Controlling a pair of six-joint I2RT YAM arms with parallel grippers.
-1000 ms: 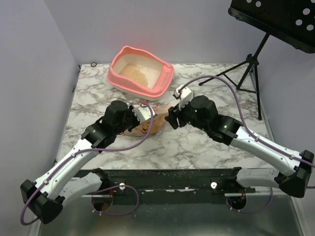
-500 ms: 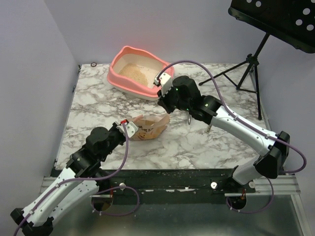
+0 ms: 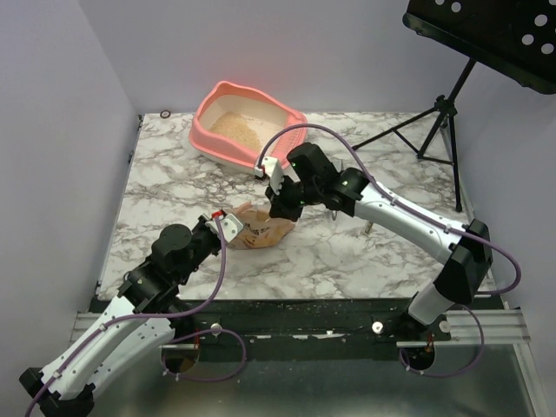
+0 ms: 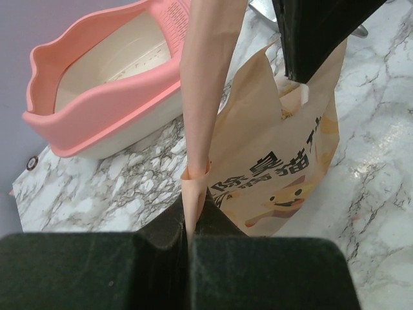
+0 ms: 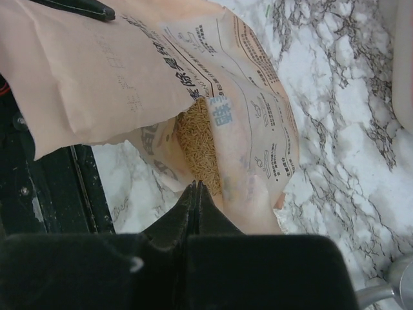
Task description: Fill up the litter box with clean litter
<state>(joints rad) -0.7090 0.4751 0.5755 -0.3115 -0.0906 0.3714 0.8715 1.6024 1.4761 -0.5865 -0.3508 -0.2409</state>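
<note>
The salmon-pink litter box stands at the back left of the table with a patch of beige clean litter in it; its pink rim also shows in the left wrist view. A tan printed litter bag stands open mid-table, with brown granules showing in its mouth. My left gripper is shut on a pale strip of the bag's edge. My right gripper is shut at the bag's back right rim, tips at the granules.
A black music stand on a tripod rises at the back right. A metal utensil lies just right of the bag. A small ring sits at the table's back left corner. White scuffs dot the black front rail.
The left arm pulled back toward the near edge, still holding the bag's edge. The right gripper shut, swung up beside the litter box, then came down-left onto the bag's rim.
</note>
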